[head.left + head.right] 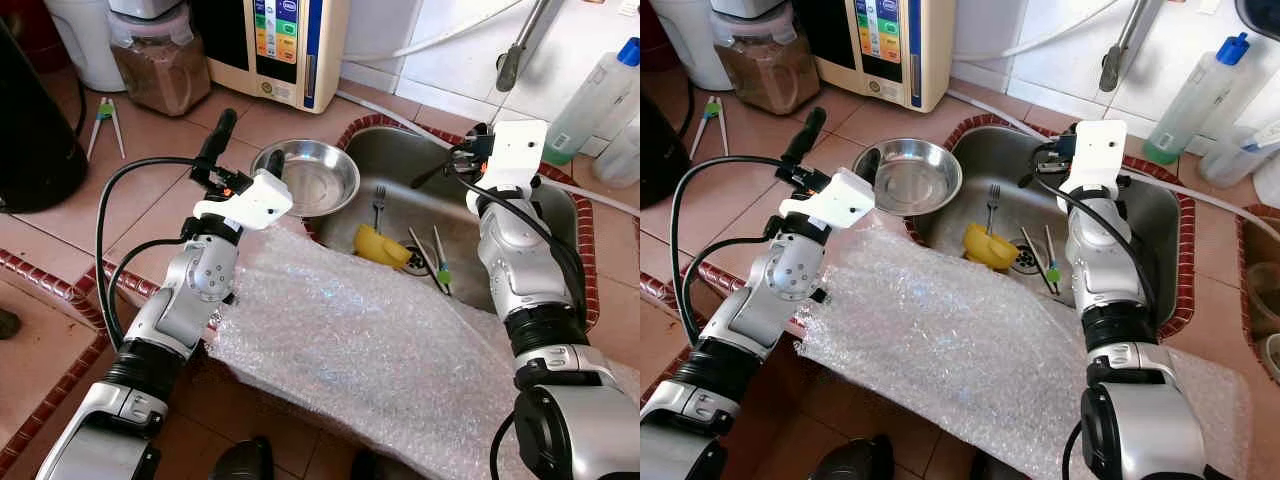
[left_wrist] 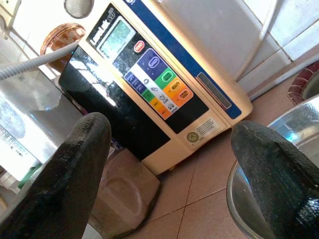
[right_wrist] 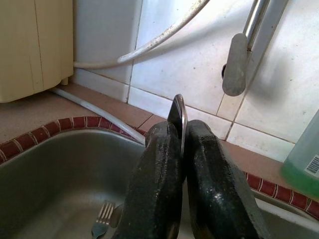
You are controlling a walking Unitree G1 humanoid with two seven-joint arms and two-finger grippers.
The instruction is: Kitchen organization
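Nearest, a soft, light bubble wrap sheet [image 1: 370, 350] drapes the worktop [image 1: 60, 250] edge into the sink [image 1: 1160, 215]. The left gripper [image 1: 245, 145] hovers with fingers spread beside the steel bowl [image 1: 310, 175] — light, rigid, slick, best taken by its rim. Over the sink, the right gripper [image 3: 182, 149] pinches a thin metal piece [image 3: 179, 112] — mostly hidden, likely cutlery. A fork [image 1: 379, 205] lies below.

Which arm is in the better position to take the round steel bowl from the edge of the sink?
Left. The left gripper is open, with the round steel bowl right beside it. The right gripper, above the steel sink, is shut on a thin metal utensil.
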